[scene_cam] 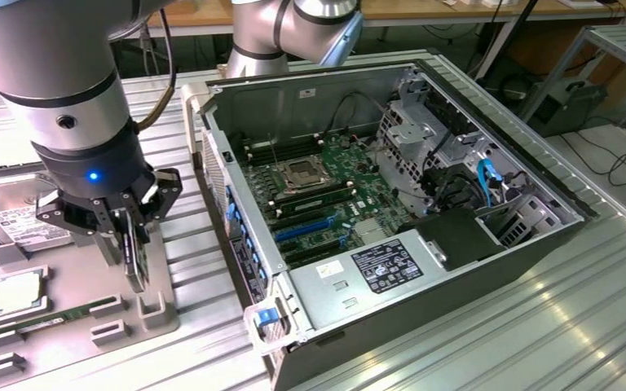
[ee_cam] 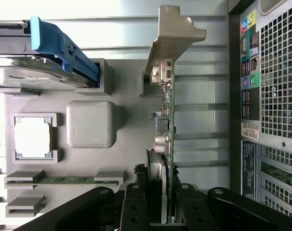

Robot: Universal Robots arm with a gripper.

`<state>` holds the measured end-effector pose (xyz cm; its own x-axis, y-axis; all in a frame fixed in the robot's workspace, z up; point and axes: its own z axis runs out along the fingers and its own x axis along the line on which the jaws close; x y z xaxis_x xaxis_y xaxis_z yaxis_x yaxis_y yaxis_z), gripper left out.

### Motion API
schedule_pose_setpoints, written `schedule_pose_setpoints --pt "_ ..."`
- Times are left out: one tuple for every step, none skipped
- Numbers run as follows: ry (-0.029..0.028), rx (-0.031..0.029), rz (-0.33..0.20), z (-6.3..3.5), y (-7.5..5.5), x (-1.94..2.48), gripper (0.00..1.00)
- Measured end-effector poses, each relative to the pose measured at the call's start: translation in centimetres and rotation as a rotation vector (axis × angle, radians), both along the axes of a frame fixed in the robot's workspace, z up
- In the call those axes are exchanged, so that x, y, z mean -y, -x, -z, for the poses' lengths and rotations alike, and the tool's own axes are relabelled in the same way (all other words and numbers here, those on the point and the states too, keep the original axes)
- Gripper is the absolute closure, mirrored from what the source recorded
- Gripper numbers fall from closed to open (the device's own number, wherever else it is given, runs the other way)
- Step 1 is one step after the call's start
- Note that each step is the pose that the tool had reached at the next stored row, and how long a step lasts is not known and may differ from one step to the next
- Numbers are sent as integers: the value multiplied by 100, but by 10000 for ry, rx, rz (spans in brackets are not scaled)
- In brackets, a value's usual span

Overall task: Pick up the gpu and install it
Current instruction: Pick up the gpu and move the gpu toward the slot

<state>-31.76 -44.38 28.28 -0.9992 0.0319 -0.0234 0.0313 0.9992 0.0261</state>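
So right now the end effector (scene_cam: 126, 244) is clamped on the gpu (scene_cam: 137, 269), pinching the card across its thin faces. The wrist view makes this pretty clear: the end effector (ee_cam: 163, 207) has the gpu (ee_cam: 166, 120) sandwiched between its pads, and the metal bracket (ee_cam: 172, 33) sticks out at the far end.

The card hangs edge-on, roughly upright, over the gray parts tray (scene_cam: 85, 277) on the bench (scene_cam: 531, 326), just beside the open PC case (scene_cam: 455, 326). I can't tell whether its lower edge is fully out of the tray's holder blocks or just touching them.

My take on doing this bit well:
- The grip sits at one end of the card, so the bracket end is cantilevered. I'd move slowly so it doesn't pivot in the pads.
- Go straight up along the card's own plane. Any sideways drift could snag it on the holder blocks.
- Hold it vertical and don't twist it. The case wall is close on that side, and the memory stick (scene_cam: 58, 316) lies near too.
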Motion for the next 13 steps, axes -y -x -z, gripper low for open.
schedule_pose_setpoints --pt "0 0 0 -7 0 0 73" --pt "-1 0 0 -12 0 0 73" --pt "0 -1 0 -20 -1 0 73" --pt "-1 -3 0 -28 -2 0 73" --pt "-1 -3 0 -36 -3 0 73" --pt "-1 -4 1 -43 -3 0 73" --pt "0 -6 0 -51 -4 0 73" --pt "-1 -5 0 -56 -4 0 73" --pt "-1 -6 0 -67 -5 0 73" --pt "-1 -6 0 -75 -5 0 73" --pt "0 -7 0 -87 -6 0 73" --pt "-1 -7 0 -99 -6 0 73" --pt "0 -10 0 -117 -9 0 73"
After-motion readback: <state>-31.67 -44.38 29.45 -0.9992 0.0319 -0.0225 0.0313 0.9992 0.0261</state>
